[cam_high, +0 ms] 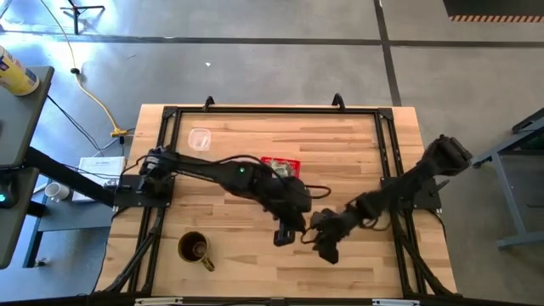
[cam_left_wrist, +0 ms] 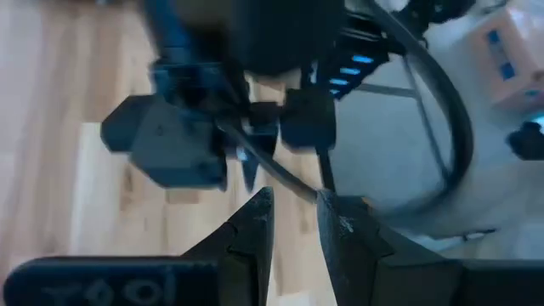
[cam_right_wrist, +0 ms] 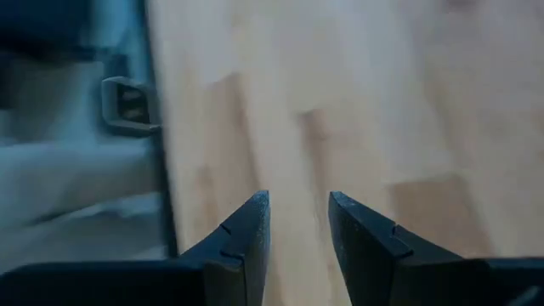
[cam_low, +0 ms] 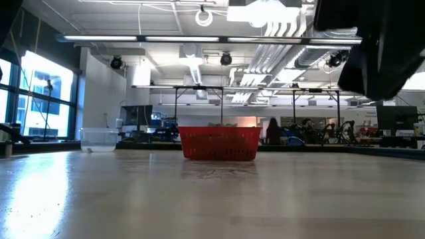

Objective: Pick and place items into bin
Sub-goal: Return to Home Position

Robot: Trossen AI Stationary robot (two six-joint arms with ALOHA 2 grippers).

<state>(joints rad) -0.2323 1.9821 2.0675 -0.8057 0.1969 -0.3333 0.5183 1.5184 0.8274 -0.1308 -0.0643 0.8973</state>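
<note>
The bin, a small red mesh basket (cam_high: 280, 163), stands on the wooden table past its middle, partly under my left arm. In the low view the basket (cam_low: 220, 143) shows a few pale items (cam_low: 222, 125) just above its rim. My left gripper (cam_high: 286, 235) hovers nearer the table's front edge than the basket. In its wrist view its fingers (cam_left_wrist: 295, 197) stand open with nothing between them. My right gripper (cam_high: 328, 250) is close beside it on the right, also open (cam_right_wrist: 299, 201) over bare wood, holding nothing.
A brown mug (cam_high: 195, 248) stands near the front left. A clear plastic cup (cam_high: 200, 138) sits at the far left. A black frame rail (cam_high: 272, 110) runs round the table top. Bare wood lies between the mug and the grippers.
</note>
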